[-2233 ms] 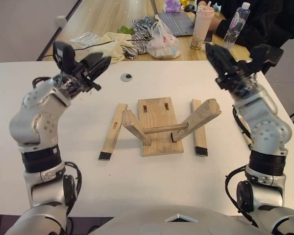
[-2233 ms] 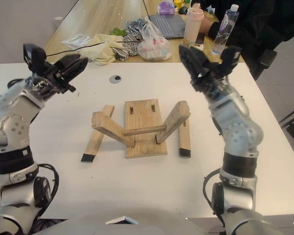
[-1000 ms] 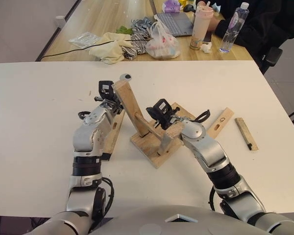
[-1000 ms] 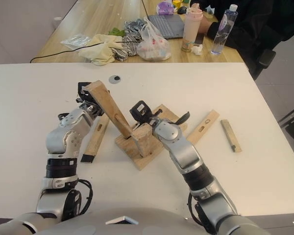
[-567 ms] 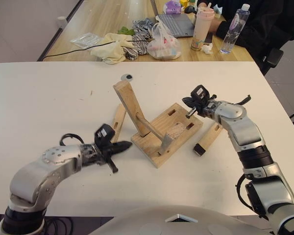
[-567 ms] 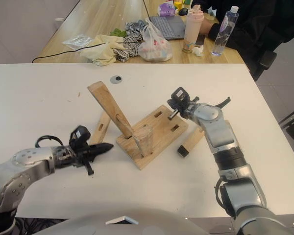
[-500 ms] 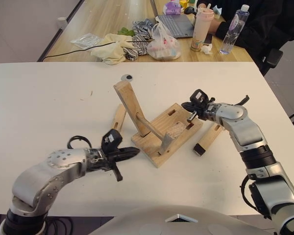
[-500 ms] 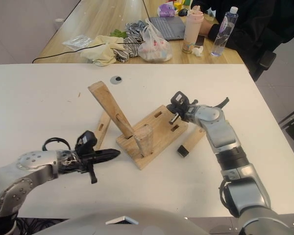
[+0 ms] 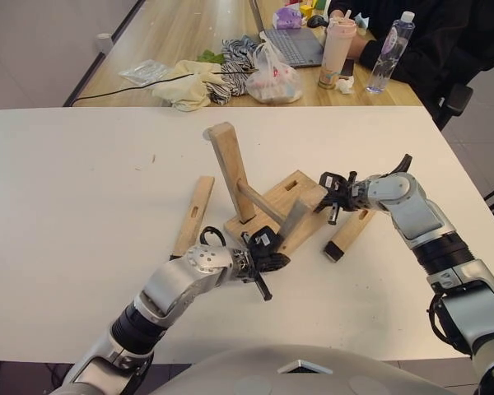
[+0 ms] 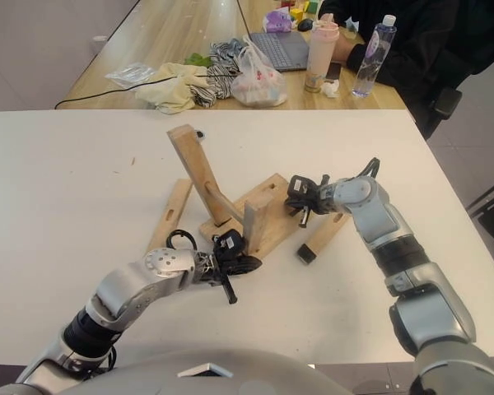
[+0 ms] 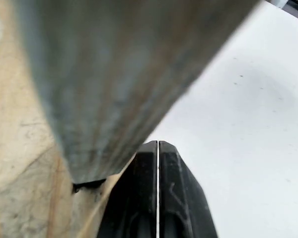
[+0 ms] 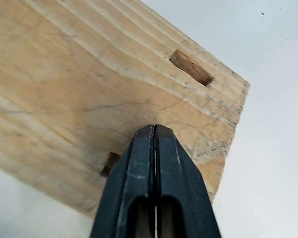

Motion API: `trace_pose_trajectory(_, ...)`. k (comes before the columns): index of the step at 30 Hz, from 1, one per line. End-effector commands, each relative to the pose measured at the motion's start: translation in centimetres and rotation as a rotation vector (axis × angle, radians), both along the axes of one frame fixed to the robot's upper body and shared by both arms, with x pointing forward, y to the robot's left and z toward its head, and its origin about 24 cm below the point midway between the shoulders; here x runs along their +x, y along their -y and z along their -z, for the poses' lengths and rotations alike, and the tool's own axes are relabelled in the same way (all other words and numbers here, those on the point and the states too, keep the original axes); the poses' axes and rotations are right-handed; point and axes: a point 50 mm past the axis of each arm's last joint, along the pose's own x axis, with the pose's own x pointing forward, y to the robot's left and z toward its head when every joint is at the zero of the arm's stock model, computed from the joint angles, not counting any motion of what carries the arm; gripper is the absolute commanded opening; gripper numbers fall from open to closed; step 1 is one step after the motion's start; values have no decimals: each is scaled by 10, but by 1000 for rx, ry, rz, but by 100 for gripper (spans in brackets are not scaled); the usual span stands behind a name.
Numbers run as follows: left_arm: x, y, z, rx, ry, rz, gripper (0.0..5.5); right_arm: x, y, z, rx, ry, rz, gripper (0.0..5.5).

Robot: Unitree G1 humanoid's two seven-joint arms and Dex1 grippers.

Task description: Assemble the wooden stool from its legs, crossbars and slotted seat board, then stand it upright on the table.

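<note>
Raw grainy wood seat board (image 12: 89,74), matt white table (image 9: 66,206)

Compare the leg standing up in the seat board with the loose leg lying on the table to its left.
Pose: the standing leg rises tilted from the seat board, while the loose leg lies flat on the table. State: the standing leg is joined to a crossbar, while the loose leg is joined to nothing and its slot is empty. Both are pale wooden bars of similar build.

Office, white table (image 9: 74,189), laptop (image 9: 290,43), water bottle (image 9: 393,41)
</note>
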Motion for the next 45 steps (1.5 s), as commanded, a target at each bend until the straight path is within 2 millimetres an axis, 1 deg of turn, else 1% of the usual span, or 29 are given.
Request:
trace_pose_trajectory(1,13,-52,25,303,-19,-191,0,-26,6,28,-66,-165,-75,1)
trace_pose_trajectory(4,24,-63,26,328,-2,-236,0,-34,3,28,-62,-202,-123,1)
trace_pose_trajectory(6,31,-66,30,350,9,-247,0,-41,1,27,-56,-238,-170,1)
trace_pose_trajectory(8,42,-67,35,351,22,-263,0,-50,-2,26,-55,-272,-230,1)
trace_pose_trajectory(11,59,-64,39,340,49,-280,0,-53,-13,24,-21,-258,-258,1)
trace_pose_trajectory(14,81,-52,38,297,83,-305,0,-47,-32,20,37,-206,-258,1)
trace_pose_trajectory(17,96,-42,38,289,117,-306,0,-47,-49,14,98,-179,-276,1)
trace_pose_trajectory(18,100,-42,38,298,129,-304,0,-43,-53,10,119,-150,-268,1)
trace_pose_trajectory(19,101,-43,37,298,138,-308,0,-31,-54,2,139,-81,-211,1)
trace_pose_trajectory(21,102,-48,34,288,149,-317,0,-6,-47,-16,163,41,-96,1)
trace_pose_trajectory(24,92,-60,26,223,142,-343,0,30,-26,-54,260,171,99,1)
trace_pose_trajectory(25,89,-64,23,207,141,-353,0,42,-17,-63,284,209,172,1)
trace_pose_trajectory(26,86,-67,21,196,142,-362,0,52,-6,-65,262,242,243,1)
trace_pose_trajectory(27,83,-68,18,185,144,-367,0,59,3,-63,215,263,291,1)
trace_pose_trajectory(29,79,-63,11,129,141,-366,0,67,19,-44,53,290,332,1)
trace_pose_trajectory(30,76,-55,4,66,130,-353,0,70,25,-34,11,278,366,1)
trace_pose_trajectory(32,72,-42,-5,-18,108,-319,0,72,31,-20,-29,260,424,1)
trace_pose_trajectory(34,69,-32,-6,-48,86,-296,0,71,33,-6,-74,233,450,1)
trace_pose_trajectory(36,67,-26,0,-29,65,-284,0,66,30,10,-145,192,391,1)
trace_pose_trajectory(38,67,-26,9,17,47,-296,0,59,22,18,-140,89,278,1)
trace_pose_trajectory(41,69,-37,28,156,51,-323,0,46,13,24,-94,-67,87,1)
trace_pose_trajectory(43,69,-40,34,188,50,-335,0,38,10,27,-73,-142,-11,1)
trace_pose_trajectory(45,70,-40,35,179,49,-340,0,32,6,27,-37,-179,-67,1)
